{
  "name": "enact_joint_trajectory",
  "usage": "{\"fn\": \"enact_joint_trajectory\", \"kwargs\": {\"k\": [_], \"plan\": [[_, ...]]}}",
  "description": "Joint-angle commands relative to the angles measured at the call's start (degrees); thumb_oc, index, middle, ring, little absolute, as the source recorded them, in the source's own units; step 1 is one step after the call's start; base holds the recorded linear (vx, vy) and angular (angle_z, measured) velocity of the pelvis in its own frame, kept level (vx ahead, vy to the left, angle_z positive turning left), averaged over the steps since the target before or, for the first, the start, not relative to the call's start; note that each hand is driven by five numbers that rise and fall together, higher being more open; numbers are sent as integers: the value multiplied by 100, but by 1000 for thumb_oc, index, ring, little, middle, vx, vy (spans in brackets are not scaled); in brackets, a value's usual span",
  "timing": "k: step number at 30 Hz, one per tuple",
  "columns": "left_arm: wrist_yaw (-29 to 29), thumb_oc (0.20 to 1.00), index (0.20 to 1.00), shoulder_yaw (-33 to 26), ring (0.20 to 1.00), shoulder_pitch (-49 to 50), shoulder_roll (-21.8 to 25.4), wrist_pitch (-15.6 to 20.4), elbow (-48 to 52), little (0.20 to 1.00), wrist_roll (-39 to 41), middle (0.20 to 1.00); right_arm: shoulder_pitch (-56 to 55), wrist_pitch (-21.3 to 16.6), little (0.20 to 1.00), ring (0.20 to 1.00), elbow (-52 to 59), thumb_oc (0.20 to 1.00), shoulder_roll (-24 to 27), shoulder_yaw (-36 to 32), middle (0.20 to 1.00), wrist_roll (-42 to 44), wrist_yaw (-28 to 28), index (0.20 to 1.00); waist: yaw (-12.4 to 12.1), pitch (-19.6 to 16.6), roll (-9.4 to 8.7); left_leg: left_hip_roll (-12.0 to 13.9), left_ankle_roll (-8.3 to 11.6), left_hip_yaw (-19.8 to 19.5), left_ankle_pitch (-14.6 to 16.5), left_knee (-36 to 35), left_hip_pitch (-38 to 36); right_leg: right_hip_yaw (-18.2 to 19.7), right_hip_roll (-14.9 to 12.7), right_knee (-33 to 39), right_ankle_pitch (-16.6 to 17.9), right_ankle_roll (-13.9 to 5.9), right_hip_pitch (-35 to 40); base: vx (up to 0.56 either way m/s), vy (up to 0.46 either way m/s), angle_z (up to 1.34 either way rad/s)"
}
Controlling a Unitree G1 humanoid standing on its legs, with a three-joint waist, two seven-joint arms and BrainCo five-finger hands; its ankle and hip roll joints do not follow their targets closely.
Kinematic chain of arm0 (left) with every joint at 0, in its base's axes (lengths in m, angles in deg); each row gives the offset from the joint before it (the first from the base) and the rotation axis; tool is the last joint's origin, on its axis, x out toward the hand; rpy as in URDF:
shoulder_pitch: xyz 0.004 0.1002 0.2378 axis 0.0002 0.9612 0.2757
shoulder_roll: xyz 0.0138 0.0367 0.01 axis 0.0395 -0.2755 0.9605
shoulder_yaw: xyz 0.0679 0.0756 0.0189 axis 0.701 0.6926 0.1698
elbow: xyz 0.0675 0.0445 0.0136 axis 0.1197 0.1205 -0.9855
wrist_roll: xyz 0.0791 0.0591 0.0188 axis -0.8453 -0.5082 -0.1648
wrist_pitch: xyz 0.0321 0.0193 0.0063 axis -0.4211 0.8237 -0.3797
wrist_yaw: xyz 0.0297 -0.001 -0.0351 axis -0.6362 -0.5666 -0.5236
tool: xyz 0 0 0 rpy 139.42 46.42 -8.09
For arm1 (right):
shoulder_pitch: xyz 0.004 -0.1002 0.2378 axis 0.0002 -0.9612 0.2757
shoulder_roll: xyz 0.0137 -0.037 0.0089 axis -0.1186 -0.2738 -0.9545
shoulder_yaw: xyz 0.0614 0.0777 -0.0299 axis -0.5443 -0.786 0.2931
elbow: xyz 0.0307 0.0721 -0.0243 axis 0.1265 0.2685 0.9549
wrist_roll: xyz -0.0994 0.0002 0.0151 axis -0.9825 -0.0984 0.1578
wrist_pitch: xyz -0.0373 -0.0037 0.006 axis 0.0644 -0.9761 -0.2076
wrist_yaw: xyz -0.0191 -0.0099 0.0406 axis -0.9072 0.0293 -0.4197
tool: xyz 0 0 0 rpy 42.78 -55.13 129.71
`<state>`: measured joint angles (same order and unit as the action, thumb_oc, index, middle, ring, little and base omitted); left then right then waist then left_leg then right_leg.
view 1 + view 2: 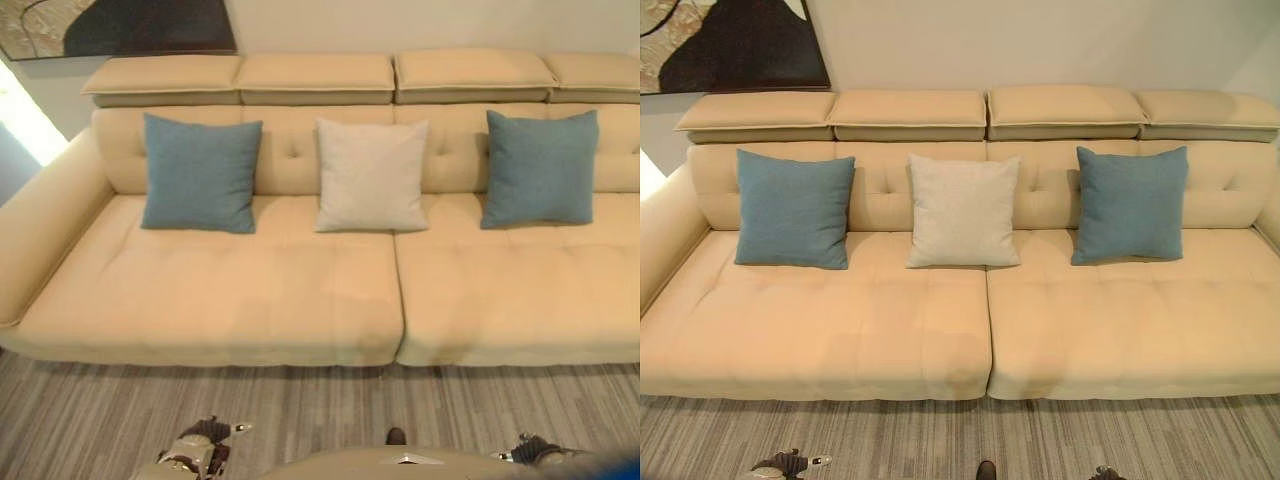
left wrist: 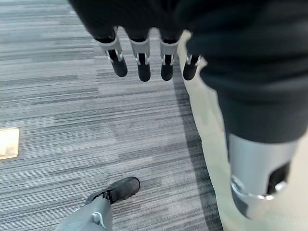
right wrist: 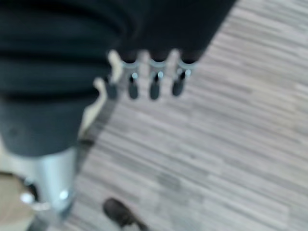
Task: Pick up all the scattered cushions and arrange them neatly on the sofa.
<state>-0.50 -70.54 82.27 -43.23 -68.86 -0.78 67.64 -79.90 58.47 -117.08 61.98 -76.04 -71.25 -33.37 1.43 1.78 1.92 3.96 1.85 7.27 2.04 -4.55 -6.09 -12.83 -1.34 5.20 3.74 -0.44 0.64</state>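
Three cushions stand upright against the back of the beige sofa (image 1: 250, 300): a blue cushion (image 1: 200, 172) at the left, a cream cushion (image 1: 371, 176) in the middle and a second blue cushion (image 1: 540, 168) at the right. My left hand (image 1: 200, 448) hangs low by the floor in front of the sofa, its fingers (image 2: 142, 60) straight and holding nothing. My right hand (image 1: 532, 450) hangs low at the right, its fingers (image 3: 154, 79) also straight and empty.
Grey striped carpet (image 1: 320, 410) runs along the sofa's front edge. A dark framed picture (image 1: 120, 25) hangs on the wall above the sofa's left end. A pale floor plate (image 2: 8, 143) lies in the carpet.
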Motion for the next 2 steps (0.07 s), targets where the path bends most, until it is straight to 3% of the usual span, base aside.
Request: {"fn": "enact_joint_trajectory", "kwargs": {"k": [1, 2], "plan": [[-28, 1000, 1000, -21, 1000, -242, 68, 140, -234, 1000, -271, 1000, 271, -69, 1000, 1000, -313, 1000, -29, 85, 1000, -16, 85, 1000, 26, -70, -430, -141, 146, -55, 66, -45, 144, 212, -489, -93, -439, -688, 331, 0, 0, 0], [-34, 1000, 1000, -3, 1000, -220, 52, 146, -242, 1000, -301, 1000, 279, -75, 1000, 1000, -310, 1000, -41, 118, 1000, -43, 93, 1000, 12, -62, -420, -138, 146, -65, 62, -45, 140, 195, -490, -90, -448, -686, 347, 0, 0, 0]]}}
